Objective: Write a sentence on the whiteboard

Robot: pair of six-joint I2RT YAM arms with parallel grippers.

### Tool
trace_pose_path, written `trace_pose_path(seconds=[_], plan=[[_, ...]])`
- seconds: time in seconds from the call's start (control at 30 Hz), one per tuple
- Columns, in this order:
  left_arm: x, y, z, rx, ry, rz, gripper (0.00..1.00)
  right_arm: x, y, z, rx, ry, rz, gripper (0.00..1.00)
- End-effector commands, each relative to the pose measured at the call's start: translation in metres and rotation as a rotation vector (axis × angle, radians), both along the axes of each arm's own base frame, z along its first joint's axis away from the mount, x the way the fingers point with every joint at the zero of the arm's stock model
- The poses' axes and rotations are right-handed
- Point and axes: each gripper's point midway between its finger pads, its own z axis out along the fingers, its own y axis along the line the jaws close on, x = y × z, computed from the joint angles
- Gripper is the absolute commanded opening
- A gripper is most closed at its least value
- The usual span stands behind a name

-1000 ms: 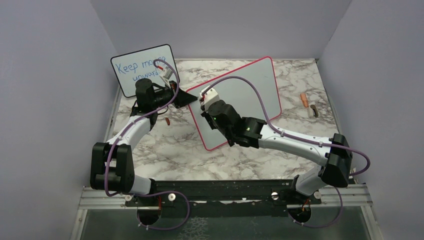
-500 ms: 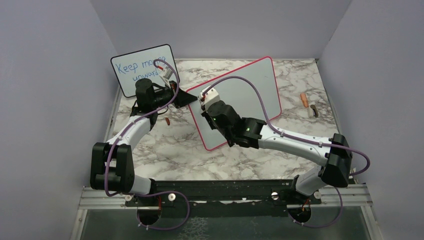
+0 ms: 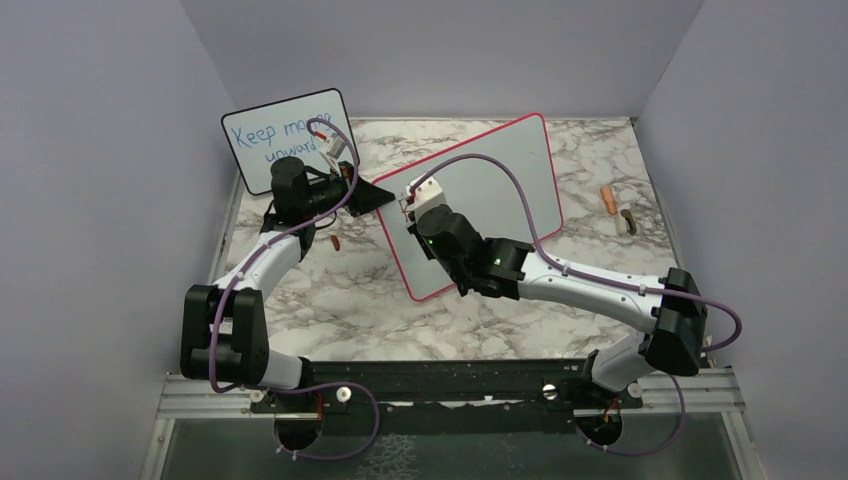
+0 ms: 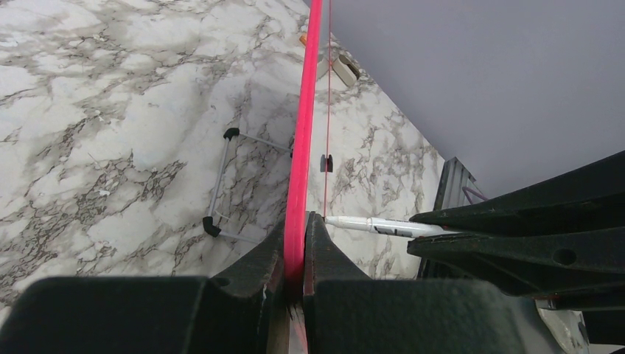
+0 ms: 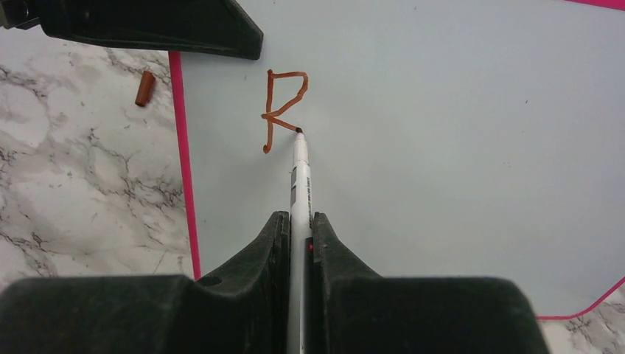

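The whiteboard point(image 3: 500, 190) with its red-pink frame stands tilted on the marble table. My left gripper point(image 3: 372, 196) is shut on the frame's left edge point(image 4: 306, 133), which its fingers point(image 4: 296, 221) pinch between them. My right gripper point(image 5: 298, 217) is shut on a white marker point(image 5: 300, 177). The marker's tip touches the board face point(image 5: 442, 147) near the top left corner. Of the sentence, only a first reddish-brown letter shape point(image 5: 270, 110) shows, ending at the tip. The left wrist view shows the marker point(image 4: 368, 225) meeting the board from the right.
A smaller black-framed board point(image 3: 270, 135) with blue writing stands at the back left. A brown marker cap point(image 3: 336, 243) lies left of the whiteboard. An orange piece point(image 3: 607, 199) and a dark piece point(image 3: 628, 221) lie at the right. Wire feet point(image 4: 221, 184) prop the whiteboard from behind.
My right gripper has shifted slightly along the board with the marker. The left arm has not moved.
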Motion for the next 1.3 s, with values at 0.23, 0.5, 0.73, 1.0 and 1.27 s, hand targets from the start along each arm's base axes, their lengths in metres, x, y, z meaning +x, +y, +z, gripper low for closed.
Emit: trace_pose_path(seconds=[0.23, 0.5, 0.73, 1.0, 1.27], plan=[[0.001, -0.002, -0.025, 0.045, 0.039, -0.002, 0.0, -0.004, -0.011, -0.011, -0.025, 0.037, -0.025, 0.01], [0.0, -0.002, -0.024, 0.045, 0.036, -0.002, 0.0, -0.009, -0.005, -0.016, -0.023, 0.07, 0.012, 0.01], [0.0, -0.002, -0.024, 0.045, 0.036, -0.003, 0.0, -0.012, -0.002, -0.015, -0.017, 0.084, 0.036, 0.01], [0.001, -0.002, -0.023, 0.044, 0.037, -0.002, 0.0, -0.013, 0.006, -0.011, 0.015, 0.086, 0.064, 0.01], [0.0, -0.002, -0.023, 0.044, 0.037, -0.002, 0.0, -0.016, 0.015, -0.009, 0.036, 0.096, 0.096, 0.01]])
